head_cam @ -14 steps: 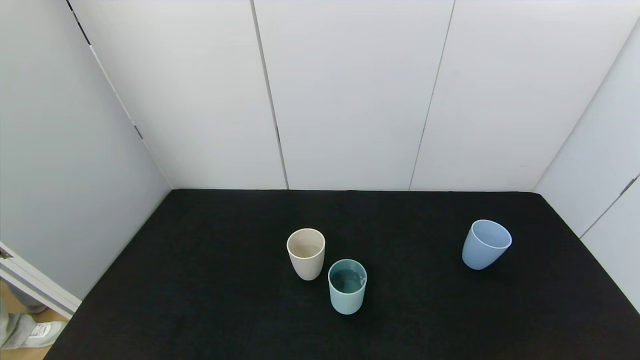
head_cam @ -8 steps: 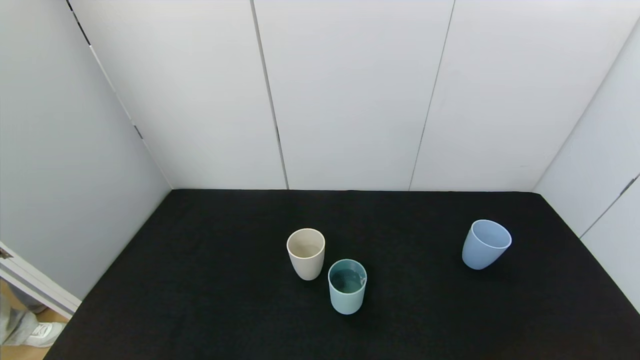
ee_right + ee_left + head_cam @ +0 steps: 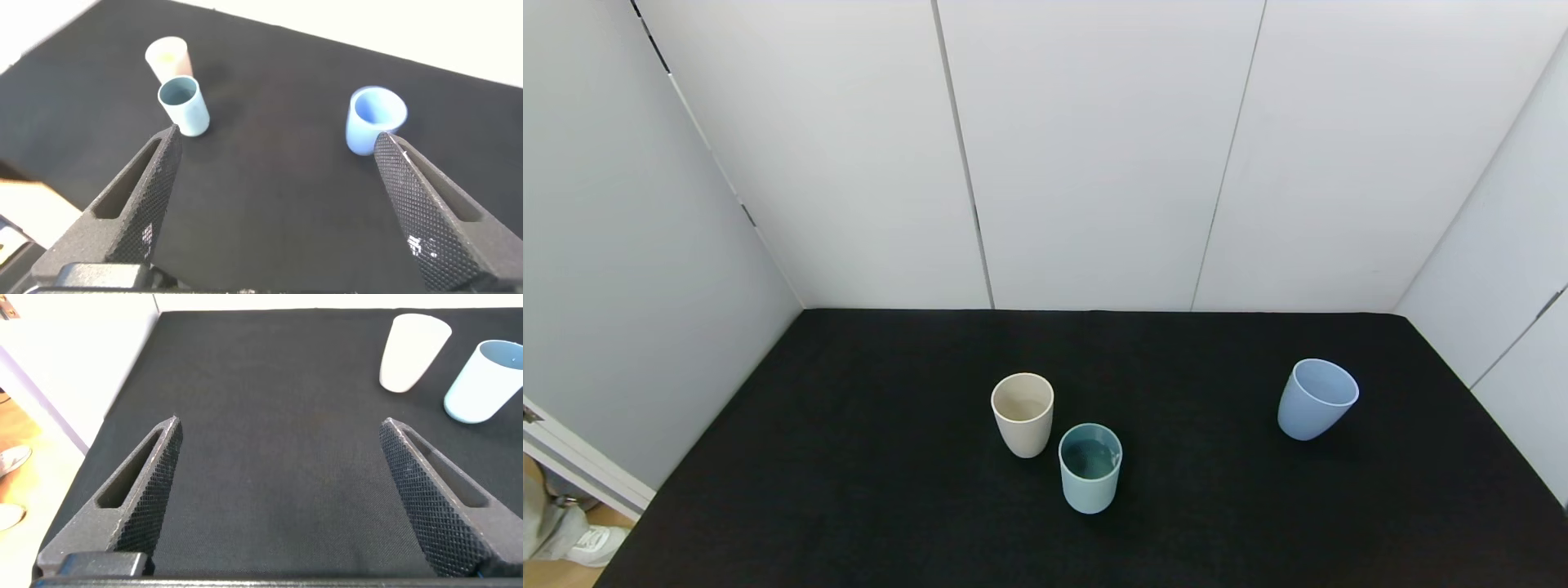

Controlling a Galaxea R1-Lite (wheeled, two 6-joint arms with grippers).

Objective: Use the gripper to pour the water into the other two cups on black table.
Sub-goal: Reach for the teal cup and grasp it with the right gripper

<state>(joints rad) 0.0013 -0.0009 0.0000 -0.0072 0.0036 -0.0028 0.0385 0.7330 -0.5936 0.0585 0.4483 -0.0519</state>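
On the black table [image 3: 866,457] stand three cups. The teal cup [image 3: 1089,468] holds water [image 3: 1088,457], a dark surface inside it. The cream-beige cup [image 3: 1023,413] stands just behind it to the left. The periwinkle blue cup [image 3: 1316,398] stands apart at the right. Neither gripper shows in the head view. My left gripper [image 3: 278,433] is open and empty over bare table, with the cream cup [image 3: 413,352] and teal cup [image 3: 483,380] farther off. My right gripper [image 3: 274,143] is open and empty, high over the table, with the teal cup [image 3: 184,105], cream cup [image 3: 167,57] and blue cup [image 3: 374,120] below.
White wall panels [image 3: 1094,155] border the table at the back and both sides. At the lower left, beyond the table's edge, a person's shoe [image 3: 595,545] shows on a wooden floor.
The cups have not moved. The person's foot at the lower left has shifted slightly.
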